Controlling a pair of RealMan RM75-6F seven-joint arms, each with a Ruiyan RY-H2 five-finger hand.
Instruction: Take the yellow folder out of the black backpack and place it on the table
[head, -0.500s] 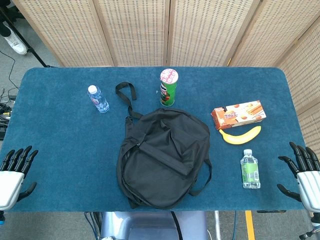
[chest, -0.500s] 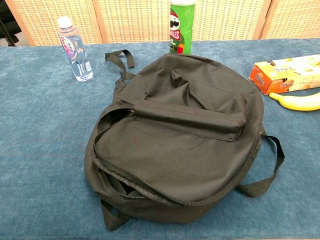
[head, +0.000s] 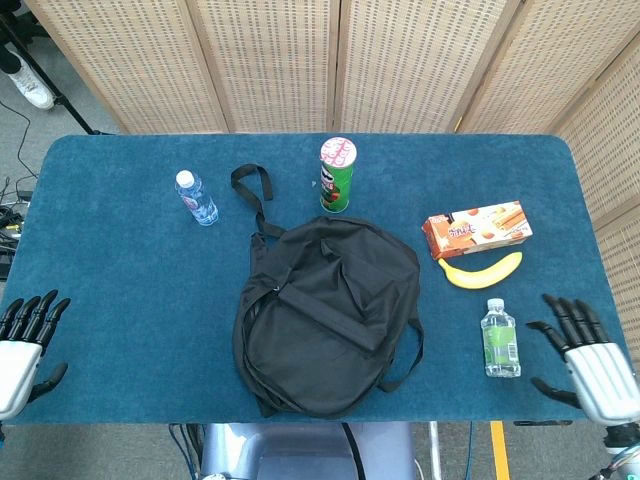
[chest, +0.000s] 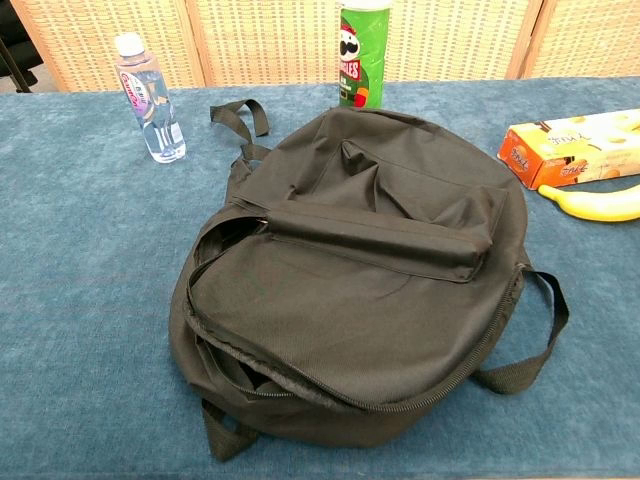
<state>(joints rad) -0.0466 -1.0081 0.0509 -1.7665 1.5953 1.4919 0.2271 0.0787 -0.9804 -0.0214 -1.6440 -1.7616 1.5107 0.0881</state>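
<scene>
The black backpack (head: 328, 315) lies flat in the middle of the blue table (head: 120, 270), its zipper partly undone along the near edge (chest: 250, 380). No yellow folder shows; the inside of the bag is dark. My left hand (head: 22, 345) hovers at the table's near left corner, fingers spread and holding nothing. Over the near right corner my right hand (head: 585, 355) is likewise spread and empty, just right of a small bottle. Neither hand appears in the chest view.
A clear water bottle (head: 196, 197) stands at the back left, a green Pringles can (head: 337, 175) behind the bag. A snack box (head: 476, 229), a banana (head: 481, 270) and a green-labelled bottle (head: 500, 338) lie on the right. Wicker screens stand behind.
My right hand has moved left and a little toward the table's near edge, closer to the green-labelled bottle. My left hand has slipped slightly left and down. The backpack is unmoved.
</scene>
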